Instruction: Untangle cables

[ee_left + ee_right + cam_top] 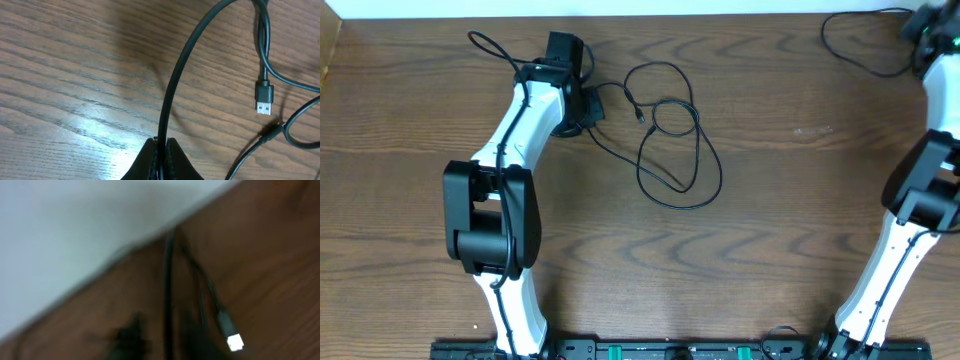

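On the wooden tabletop [780, 220], near the centre, a black cable [696, 128] is lying in loose, overlapping loops. The left tool [588, 106] is sitting at the left edge of those loops, toward the far side, and one strand is running straight into it. Seen from the left wrist, its fingers [175, 156] are pressing together on that strand, pinching it between the tips, while the strand is rising away and arching over to the right. Beside the arch a USB plug [265, 98] is lying flat on the wood with its metal end pointing back toward the camera, and a smaller plug [272, 130] is resting near it.

A second cable [850, 60] is curling in the far right corner, well apart from the loops and close to the right tool [928, 30]. The right wrist view is coming through badly blurred: a dark cord is running up toward the tabletop's edge, and a bright-tipped plug [232, 341] is lying just right of it. The right tool is partly open, gripping nothing; whether it is still spreading, I cannot tell.
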